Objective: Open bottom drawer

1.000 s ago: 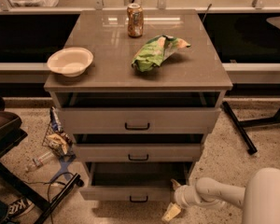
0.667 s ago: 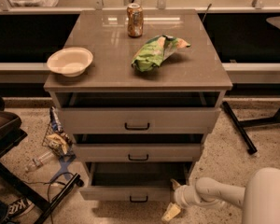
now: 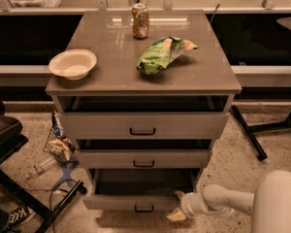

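The bottom drawer (image 3: 136,202) is the lowest of three grey-beige drawers in the cabinet. It stands pulled out, its dark inside showing above the front panel, with a small black bar handle (image 3: 144,208) at its centre. My gripper (image 3: 177,205) reaches in from the lower right on a white arm (image 3: 233,204). It sits at the right end of the bottom drawer's front, close to or touching the corner. The middle drawer (image 3: 143,158) and top drawer (image 3: 142,125) are also slightly out.
On the cabinet top (image 3: 111,57) lie a white bowl (image 3: 73,63), a soda can (image 3: 140,20) and a green chip bag (image 3: 162,54). Bags, a bottle and cables (image 3: 58,149) clutter the floor at left. A black table leg (image 3: 248,132) stands at right.
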Available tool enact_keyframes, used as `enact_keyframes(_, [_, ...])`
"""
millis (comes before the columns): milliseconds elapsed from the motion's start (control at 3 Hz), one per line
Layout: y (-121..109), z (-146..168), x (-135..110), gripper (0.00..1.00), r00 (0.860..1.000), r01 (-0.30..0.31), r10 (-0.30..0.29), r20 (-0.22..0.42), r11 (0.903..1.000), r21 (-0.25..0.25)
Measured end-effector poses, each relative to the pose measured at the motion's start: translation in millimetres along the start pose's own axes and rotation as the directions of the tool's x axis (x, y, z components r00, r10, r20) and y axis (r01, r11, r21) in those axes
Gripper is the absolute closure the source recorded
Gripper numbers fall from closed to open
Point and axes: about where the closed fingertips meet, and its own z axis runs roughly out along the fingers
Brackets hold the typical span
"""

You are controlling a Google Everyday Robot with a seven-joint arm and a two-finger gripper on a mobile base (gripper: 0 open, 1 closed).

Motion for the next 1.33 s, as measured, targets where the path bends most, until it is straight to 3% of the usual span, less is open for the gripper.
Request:
enact_keyframes(333, [-24, -68, 5, 0.71, 0.971, -0.12, 0.148, -0.187, 0.9812, 0.151])
enact_keyframes(667, [-56, -122, -29, 0.94, 0.929, -0.183, 0.273, -0.25, 0.9258, 0.331])
enact_keyframes(1000, [-50, -139, -59, 1.0, 0.927, -0.169, 0.27, -0.26, 0.9204, 0.353])
enact_keyframes(1333, [-50, -138, -55, 1.0, 0.928, -0.17, 0.268, -0.258, 0.9222, 0.348])
